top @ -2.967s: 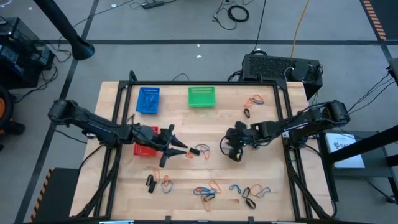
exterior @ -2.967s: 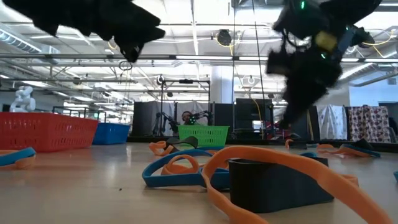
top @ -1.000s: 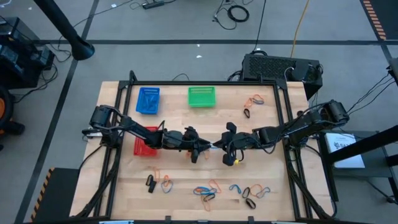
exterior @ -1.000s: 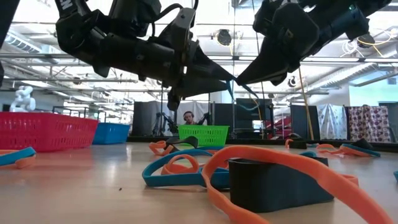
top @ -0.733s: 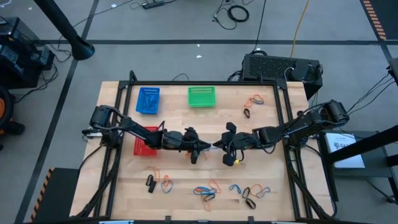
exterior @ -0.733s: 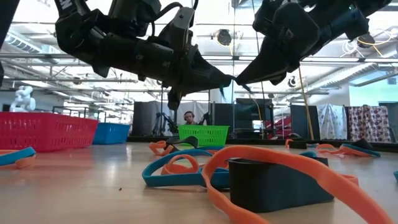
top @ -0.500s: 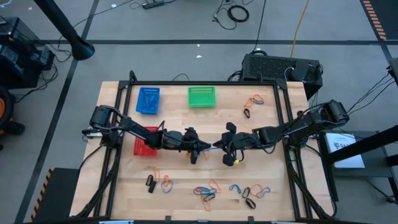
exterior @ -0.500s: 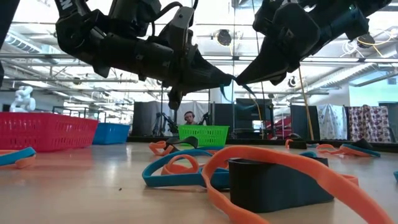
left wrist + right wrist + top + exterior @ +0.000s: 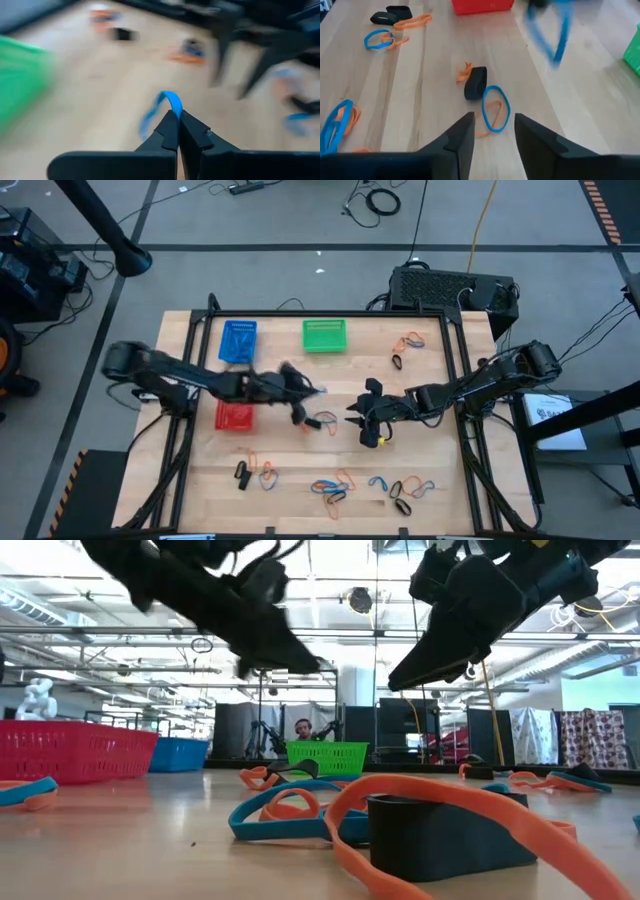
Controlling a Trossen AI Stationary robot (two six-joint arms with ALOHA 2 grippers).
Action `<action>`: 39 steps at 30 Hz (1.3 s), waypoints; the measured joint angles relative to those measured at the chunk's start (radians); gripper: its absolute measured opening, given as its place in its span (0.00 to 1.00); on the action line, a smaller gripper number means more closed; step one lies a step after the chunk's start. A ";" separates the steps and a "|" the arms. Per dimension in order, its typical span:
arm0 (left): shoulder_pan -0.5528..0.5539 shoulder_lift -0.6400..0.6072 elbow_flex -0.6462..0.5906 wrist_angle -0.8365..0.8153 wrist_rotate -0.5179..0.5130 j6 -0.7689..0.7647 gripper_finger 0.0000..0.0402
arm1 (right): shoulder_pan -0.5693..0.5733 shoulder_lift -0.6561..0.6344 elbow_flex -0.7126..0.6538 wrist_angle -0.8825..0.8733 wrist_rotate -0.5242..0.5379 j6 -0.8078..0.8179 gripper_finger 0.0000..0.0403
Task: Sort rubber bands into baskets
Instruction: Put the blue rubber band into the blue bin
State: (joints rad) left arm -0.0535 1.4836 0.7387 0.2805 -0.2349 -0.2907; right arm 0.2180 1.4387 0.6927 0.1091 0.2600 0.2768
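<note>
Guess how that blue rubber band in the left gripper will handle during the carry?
Probably floppy: the blue rubber band droops in a loose loop from the shut left gripper. Likely very light, being a thin strip. It may swing, since only one small spot looks pinched and the rest hangs free.

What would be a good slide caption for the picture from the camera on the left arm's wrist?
The left gripper, jaws shut, carries a blue rubber band above the wooden table.

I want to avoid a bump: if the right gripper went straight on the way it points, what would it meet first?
Probably the blue rubber band lying on the table beside a black band; the right gripper stands open, aimed just over them. Depth is unclear.
</note>
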 joint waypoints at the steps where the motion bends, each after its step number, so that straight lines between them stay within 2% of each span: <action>1: 0.012 -0.047 0.000 -0.080 -0.050 0.018 0.00 | 0.000 0.000 0.000 -0.004 0.000 0.008 0.34; 4: 0.057 -0.176 0.000 -0.320 -0.189 0.050 0.00 | 0.000 0.012 0.000 -0.006 0.000 0.029 0.35; 9: 0.196 -0.310 0.000 -0.621 -0.344 0.088 0.00 | 0.000 0.064 0.000 0.019 0.022 0.026 0.35; 13: 0.350 -0.323 -0.004 -0.797 -0.353 0.032 0.00 | 0.000 0.118 0.000 0.057 0.031 0.017 0.35; 17: 0.463 -0.302 -0.040 -0.835 -0.287 0.016 0.01 | 0.000 0.139 -0.001 0.044 0.030 -0.035 0.35; 22: 0.559 -0.261 -0.074 -0.813 -0.293 0.038 0.02 | 0.000 0.142 -0.001 0.047 0.029 -0.056 0.35; 30: 0.611 -0.206 -0.080 -0.811 -0.293 0.064 0.02 | -0.002 0.141 -0.001 0.046 0.030 -0.096 0.35; 33: 0.610 -0.200 -0.080 -0.816 -0.293 0.092 0.07 | -0.005 0.132 -0.001 0.052 0.034 -0.106 0.35; 39: 0.610 -0.201 -0.080 -0.824 -0.294 0.098 0.22 | -0.010 0.118 -0.001 0.015 0.056 -0.106 0.35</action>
State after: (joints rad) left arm 0.5568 1.2827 0.6582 -0.5436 -0.5284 -0.1924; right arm 0.2082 1.5567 0.6914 0.1241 0.3161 0.1711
